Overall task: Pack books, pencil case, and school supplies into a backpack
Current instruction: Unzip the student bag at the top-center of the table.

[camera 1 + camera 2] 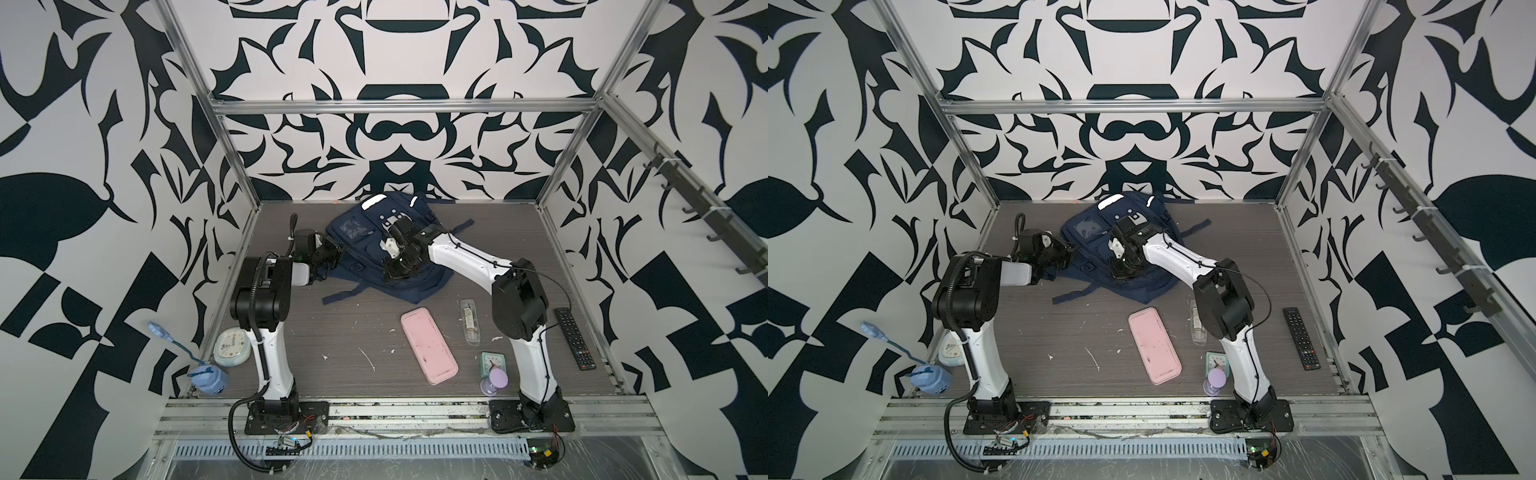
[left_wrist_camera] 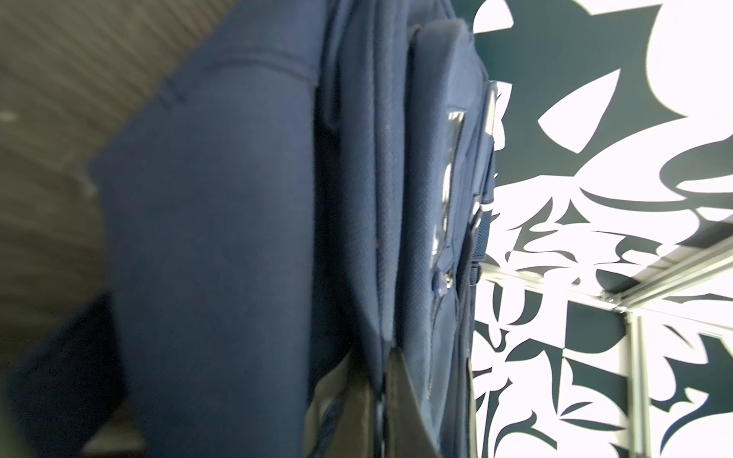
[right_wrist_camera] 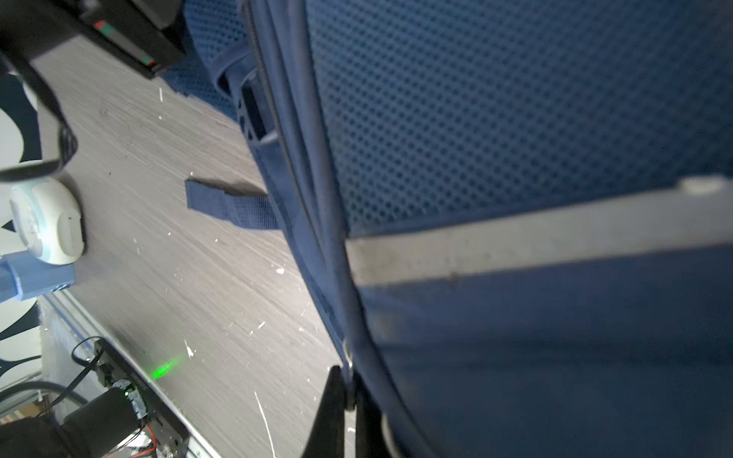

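The navy backpack [image 1: 374,249] [image 1: 1096,245] lies at the back middle of the table. My left gripper [image 1: 332,259] [image 2: 380,357] is at its left edge, shut on a fold of its fabric [image 2: 396,238]. My right gripper [image 1: 392,270] [image 3: 349,380] is at its near middle, shut on a small metal zipper pull beside the backpack's blue mesh panel [image 3: 515,99]. The pink pencil case [image 1: 428,345] [image 1: 1154,345] lies flat in front of the backpack. To its right lies the clear packet of school supplies [image 1: 469,322] [image 1: 1196,332], partly hidden by the right arm in a top view. The books are out of view.
A pale oval clock [image 1: 232,347] and a blue gadget [image 1: 210,376] sit by the left arm's base. A mint square clock [image 1: 492,361] and a purple hourglass [image 1: 496,380] stand near the right arm's base. A black remote [image 1: 575,338] lies at the right edge.
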Motion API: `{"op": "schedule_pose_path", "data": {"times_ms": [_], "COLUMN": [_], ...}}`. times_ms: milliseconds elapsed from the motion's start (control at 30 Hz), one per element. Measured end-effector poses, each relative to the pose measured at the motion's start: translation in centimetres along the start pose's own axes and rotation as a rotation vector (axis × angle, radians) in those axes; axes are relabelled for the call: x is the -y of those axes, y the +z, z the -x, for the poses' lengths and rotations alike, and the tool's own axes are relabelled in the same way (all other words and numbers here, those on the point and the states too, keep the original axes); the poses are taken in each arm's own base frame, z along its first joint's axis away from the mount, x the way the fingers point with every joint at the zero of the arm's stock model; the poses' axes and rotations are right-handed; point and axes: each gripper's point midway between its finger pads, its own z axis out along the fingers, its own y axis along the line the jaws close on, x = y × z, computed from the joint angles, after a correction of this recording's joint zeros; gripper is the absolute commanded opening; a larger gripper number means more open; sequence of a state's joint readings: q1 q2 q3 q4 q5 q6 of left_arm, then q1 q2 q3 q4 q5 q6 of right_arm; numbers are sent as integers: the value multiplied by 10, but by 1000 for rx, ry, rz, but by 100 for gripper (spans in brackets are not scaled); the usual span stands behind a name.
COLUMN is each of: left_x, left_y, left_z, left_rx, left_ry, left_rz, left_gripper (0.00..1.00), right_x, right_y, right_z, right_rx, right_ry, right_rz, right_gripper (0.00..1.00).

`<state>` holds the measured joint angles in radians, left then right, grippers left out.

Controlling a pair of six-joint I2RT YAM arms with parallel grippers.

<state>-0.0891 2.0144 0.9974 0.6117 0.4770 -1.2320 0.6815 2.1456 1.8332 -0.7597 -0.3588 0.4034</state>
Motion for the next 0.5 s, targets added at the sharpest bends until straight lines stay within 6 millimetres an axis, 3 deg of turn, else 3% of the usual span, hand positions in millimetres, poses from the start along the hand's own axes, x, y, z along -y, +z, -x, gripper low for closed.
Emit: {"op": "schedule_pose_path", "data": {"times_ms": [333,500], "left_x": [21,22], "left_y": [0,-4], "left_z": [-32,-32], "left_rx": [-11,4], "left_ry": [18,24], "left_rz": [-37,-34], "left_gripper": [0,0], "right_x": [-11,-20], "right_y": [29,38], "right_z": [48,62], "right_rx": [40,41], "right_ry": [-15,-16], "right_rz": [21,36], "right_gripper": [0,0]}}
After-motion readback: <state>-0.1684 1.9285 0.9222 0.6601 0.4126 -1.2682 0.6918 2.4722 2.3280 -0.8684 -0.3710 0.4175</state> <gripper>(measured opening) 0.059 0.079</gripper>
